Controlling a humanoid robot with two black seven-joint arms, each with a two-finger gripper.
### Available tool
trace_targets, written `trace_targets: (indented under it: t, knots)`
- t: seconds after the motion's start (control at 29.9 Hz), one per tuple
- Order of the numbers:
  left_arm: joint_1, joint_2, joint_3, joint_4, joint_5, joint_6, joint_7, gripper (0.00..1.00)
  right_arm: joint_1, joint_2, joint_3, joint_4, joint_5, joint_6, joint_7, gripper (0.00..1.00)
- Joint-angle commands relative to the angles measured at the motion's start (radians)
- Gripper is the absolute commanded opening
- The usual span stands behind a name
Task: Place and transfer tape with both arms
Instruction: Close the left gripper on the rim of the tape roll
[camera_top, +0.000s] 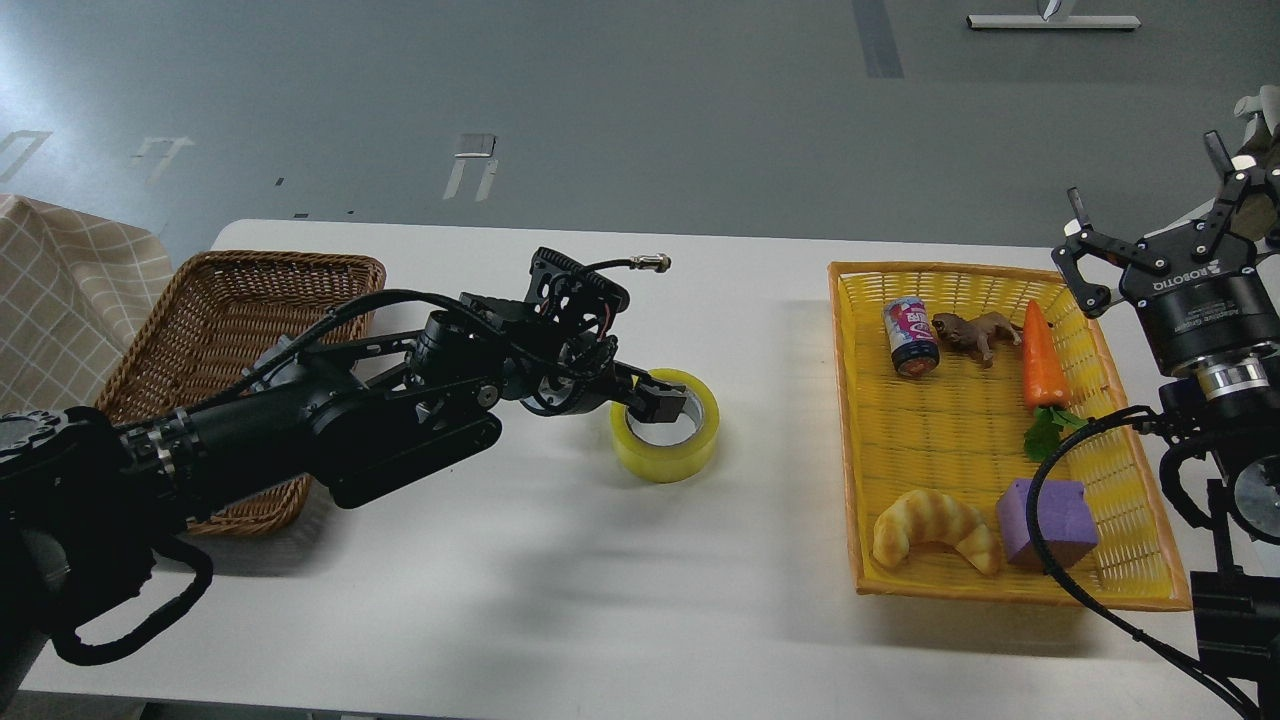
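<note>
croissant toy (935, 527), lower right in yellow tray (850, 420) | tape (668, 440), frame centre on white table (500, 600) | left gripper (655, 398) pinching its rim, one finger inside core | right gripper (1150, 235), upper right, fingers spread, empty

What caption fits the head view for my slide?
Left gripper grips the tape on the table; right gripper waits open.

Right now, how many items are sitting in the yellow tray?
5: can and animal figure at the back, carrot right, croissant and purple block in front.
</note>
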Motion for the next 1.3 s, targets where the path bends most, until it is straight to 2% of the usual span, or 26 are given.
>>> trace_targets:
  t: [0.0,0.27,0.54,0.64,0.67,0.7,0.74,0.77,0.8,0.84,1.27]
  knots:
    - [0.008,-0.008,0.000,0.024,0.011,0.000,-0.001,0.96,-0.003,0.000,0.000,0.000,0.000,0.000,0.000,1.00]
    - [0.028,-0.010,0.000,0.046,0.020,0.000,-0.003,0.95,-0.006,0.002,0.000,-0.001,0.000,0.000,0.000,1.00]
    - [0.040,-0.016,0.025,0.061,0.022,0.000,-0.006,0.84,-0.006,0.002,0.000,-0.008,0.000,0.000,0.001,1.00]
    - [0.038,-0.017,0.057,0.061,0.037,0.000,-0.007,0.66,-0.005,0.002,0.000,-0.011,0.000,0.000,0.001,1.00]
    - [0.038,-0.017,0.063,0.061,0.048,0.000,-0.009,0.58,-0.005,0.002,0.000,-0.012,0.000,0.000,0.001,1.00]
    - [0.038,-0.017,0.068,0.061,0.074,0.000,-0.010,0.47,-0.005,0.002,0.000,-0.018,0.000,0.000,0.001,1.00]
    - [0.038,-0.017,0.068,0.060,0.088,0.000,-0.010,0.42,-0.005,0.002,0.000,-0.021,0.000,0.000,0.001,1.00]
    - [0.038,-0.019,0.068,0.060,0.109,0.000,-0.010,0.27,-0.005,0.002,0.000,-0.026,0.000,0.000,0.001,1.00]
    - [0.037,-0.019,0.068,0.060,0.115,0.000,-0.010,0.18,-0.005,0.002,0.002,-0.026,0.000,0.000,0.001,1.00]
    - [0.032,-0.019,0.069,0.060,0.118,0.000,-0.007,0.00,-0.005,0.002,0.002,-0.026,0.000,0.000,0.001,1.00]
    - [-0.007,-0.007,0.068,0.052,0.118,0.000,-0.006,0.00,-0.005,0.006,0.002,-0.029,0.000,0.000,0.001,1.00]
